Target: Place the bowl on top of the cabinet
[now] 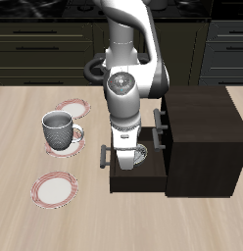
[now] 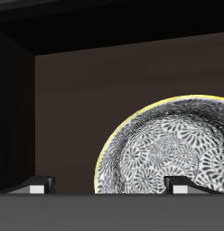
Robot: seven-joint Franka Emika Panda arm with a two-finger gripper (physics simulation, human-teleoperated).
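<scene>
The bowl (image 1: 136,157) is grey-white with a dark speckled pattern inside. It lies in the pulled-out drawer (image 1: 143,180) of the dark cabinet (image 1: 204,127). My gripper (image 1: 126,147) hangs just above the drawer, over the bowl. In the wrist view the bowl (image 2: 168,149) fills much of the frame and shows a pale yellow rim. My gripper (image 2: 109,187) is open. One fingertip (image 2: 182,188) is over the bowl's inside, and the other stands outside its rim. The cabinet's flat top (image 1: 197,95) is bare.
A grey textured mug (image 1: 60,130) stands on a red-rimmed plate beside the cabinet. One red-rimmed plate (image 1: 72,107) lies behind the mug, and another (image 1: 53,188) lies nearer the front edge. The drawer's bar handle (image 1: 102,155) sticks out toward the mug.
</scene>
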